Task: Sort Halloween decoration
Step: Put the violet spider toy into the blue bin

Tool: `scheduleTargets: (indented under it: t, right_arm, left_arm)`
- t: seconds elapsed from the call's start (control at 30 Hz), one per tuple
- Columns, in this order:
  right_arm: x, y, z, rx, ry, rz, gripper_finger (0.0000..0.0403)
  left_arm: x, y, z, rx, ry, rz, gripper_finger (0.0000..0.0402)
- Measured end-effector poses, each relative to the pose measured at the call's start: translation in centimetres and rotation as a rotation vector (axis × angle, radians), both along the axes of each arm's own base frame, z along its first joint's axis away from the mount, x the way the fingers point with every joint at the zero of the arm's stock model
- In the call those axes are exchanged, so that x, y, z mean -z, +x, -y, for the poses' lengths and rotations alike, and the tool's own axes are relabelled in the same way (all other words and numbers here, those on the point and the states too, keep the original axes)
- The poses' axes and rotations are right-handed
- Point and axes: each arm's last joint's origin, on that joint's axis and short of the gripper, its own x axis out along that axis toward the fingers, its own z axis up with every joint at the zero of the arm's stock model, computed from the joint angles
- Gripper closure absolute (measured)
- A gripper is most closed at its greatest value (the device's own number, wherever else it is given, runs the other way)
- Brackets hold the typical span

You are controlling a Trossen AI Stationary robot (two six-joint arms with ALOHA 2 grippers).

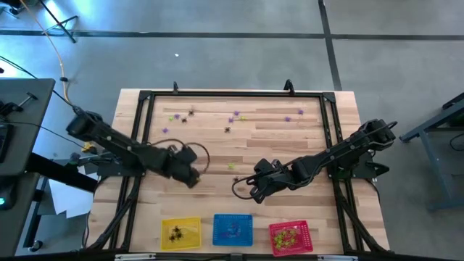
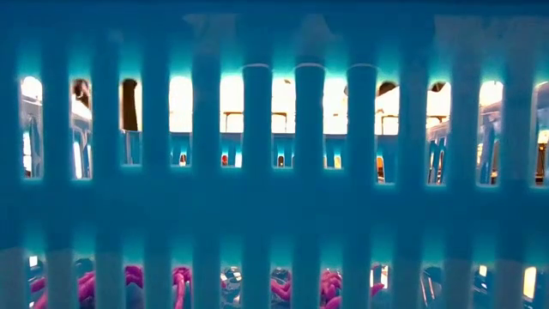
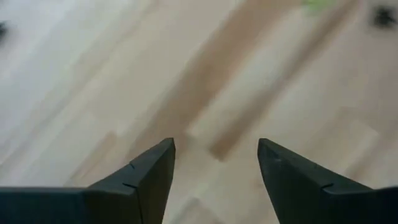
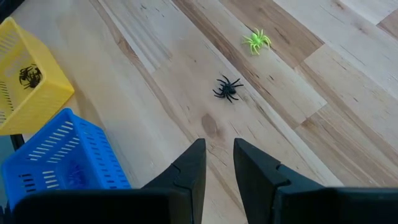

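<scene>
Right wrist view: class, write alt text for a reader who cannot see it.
A black spider trinket lies on the wooden table just ahead of the right gripper, whose fingers stand slightly apart and empty. A yellow-green spider lies farther off; a yellow basket and blue basket sit alongside.

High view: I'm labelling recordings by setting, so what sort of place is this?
Probably a robotics lab or workshop: a wooden table with a black frame on a bare grey concrete floor, with loose cables beside it.

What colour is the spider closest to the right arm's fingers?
Black. The spider shows best in the right wrist view.
</scene>
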Motion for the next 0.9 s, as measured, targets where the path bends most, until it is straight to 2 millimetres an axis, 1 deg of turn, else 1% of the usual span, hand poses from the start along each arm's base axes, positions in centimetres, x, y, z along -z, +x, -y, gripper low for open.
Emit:
scheduleTargets:
  t: [0.07, 0.23, 0.43, 0.5, 0.57, 0.73, 0.9]
  right_arm:
    - [0.0, 0.0, 0.0, 0.000, 0.001, 0.001, 0.0324]
    - [0.0, 0.0, 0.0, 0.000, 0.002, 0.004, 0.0324]
    - [-0.2, 0.2, -0.1, -0.001, 0.011, 0.025, 0.0324]
    - [-0.2, 0.2, -0.1, 0.000, 0.011, 0.026, 0.0324]
    - [-0.2, 0.2, -0.1, 0.000, 0.014, 0.031, 0.0324]
    - [-0.2, 0.3, -0.1, 0.000, 0.014, 0.032, 0.0324]
    - [-0.2, 0.3, -0.1, 0.000, 0.015, 0.034, 0.0324]
  left_arm:
    - [0.8, -1.2, -1.6, -0.062, 0.005, -0.011, 0.0182]
    - [2.4, -3.6, -5.4, -0.210, -0.001, 0.017, 0.0185]
    - [2.3, -6.0, -9.5, -0.427, 0.113, 0.029, 0.0201]
    - [2.1, -6.3, -10.7, -0.476, 0.166, 0.028, 0.0206]
    - [2.0, -6.7, -11.7, -0.516, 0.180, 0.026, 0.0209]
    - [2.2, -7.3, -14.3, -0.609, 0.151, -0.005, 0.0215]
    - [2.6, -8.1, -16.1, -0.653, 0.062, -0.049, 0.0215]
